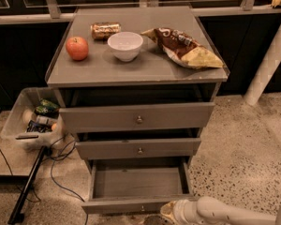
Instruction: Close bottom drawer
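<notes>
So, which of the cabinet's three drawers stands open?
The bottom drawer, pulled far out; the top drawer and middle drawer are nearly shut. The gripper is by its front panel.

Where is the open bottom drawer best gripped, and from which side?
Take the small round knob centred on the front panel of the bottom drawer, coming straight from the front, since it faces outward. The gripper sits by the panel's right end.

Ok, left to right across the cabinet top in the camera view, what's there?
Apple, wrapped snack bar, white bowl, chip bag. The end effector sits low, by the right front corner of the open bottom drawer.
</notes>
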{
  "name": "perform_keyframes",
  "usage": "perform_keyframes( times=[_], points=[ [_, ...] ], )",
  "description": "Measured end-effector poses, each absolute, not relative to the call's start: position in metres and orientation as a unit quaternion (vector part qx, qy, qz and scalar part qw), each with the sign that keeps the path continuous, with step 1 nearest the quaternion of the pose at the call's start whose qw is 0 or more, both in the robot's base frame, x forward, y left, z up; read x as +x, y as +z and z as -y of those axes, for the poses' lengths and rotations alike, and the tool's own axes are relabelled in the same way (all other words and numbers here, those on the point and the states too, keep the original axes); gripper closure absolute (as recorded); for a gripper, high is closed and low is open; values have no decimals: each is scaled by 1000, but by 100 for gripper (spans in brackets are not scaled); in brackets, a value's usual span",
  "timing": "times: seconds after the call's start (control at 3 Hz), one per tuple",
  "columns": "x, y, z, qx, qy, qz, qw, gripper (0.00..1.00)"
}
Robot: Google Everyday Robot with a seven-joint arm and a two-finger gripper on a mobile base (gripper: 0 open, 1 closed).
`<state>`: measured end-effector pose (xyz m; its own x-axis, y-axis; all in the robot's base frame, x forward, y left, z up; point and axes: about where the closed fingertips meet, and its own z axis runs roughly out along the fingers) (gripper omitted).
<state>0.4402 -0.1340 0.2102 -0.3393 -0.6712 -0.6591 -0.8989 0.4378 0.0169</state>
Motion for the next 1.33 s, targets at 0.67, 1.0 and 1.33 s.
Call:
perform_keyframes(
  times=[0.67,1.0,1.33],
  points=[
    [438,175,145,-491,193,-798,291,100],
    [438,174,145,-491,193,-798,291,82],
    [438,174,145,-491,193,-798,291,59]
  ],
)
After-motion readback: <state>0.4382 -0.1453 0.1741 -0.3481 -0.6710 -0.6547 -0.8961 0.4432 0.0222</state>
